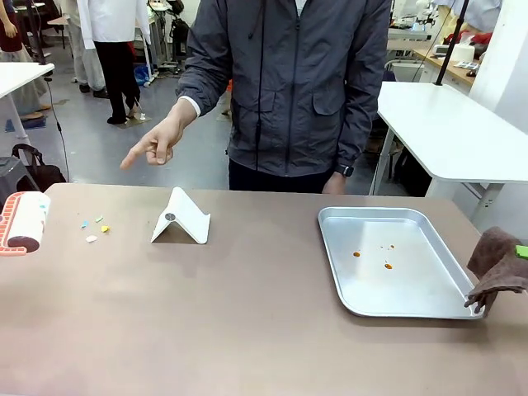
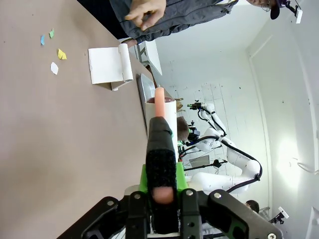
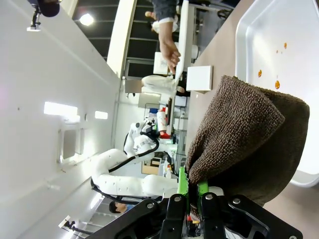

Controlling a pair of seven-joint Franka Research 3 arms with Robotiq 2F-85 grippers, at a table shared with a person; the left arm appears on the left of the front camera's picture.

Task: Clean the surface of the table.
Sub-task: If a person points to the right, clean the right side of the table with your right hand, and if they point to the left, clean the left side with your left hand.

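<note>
My left gripper (image 2: 162, 193) is clamped on the roller (image 1: 25, 221) handle at the left end of the table (image 1: 247, 322), near paper scraps (image 1: 96, 228). My right gripper (image 3: 193, 194) pinches a brown cloth (image 1: 497, 266) just beside the tray (image 1: 412, 285). The person's hand (image 1: 155, 145) points toward the scraps.

Broad rectangular table (image 1: 247, 330) with a smooth, matte, brownish-taupe top. Level, and running past both side edges of the front view, with the far edge straight across the middle of the picture. Even in tone and bare over the near half. Soiled near the far left by a few small paper scraps (image 1: 105, 228), blue, green, yellow and white, lying flat and close together.
</note>
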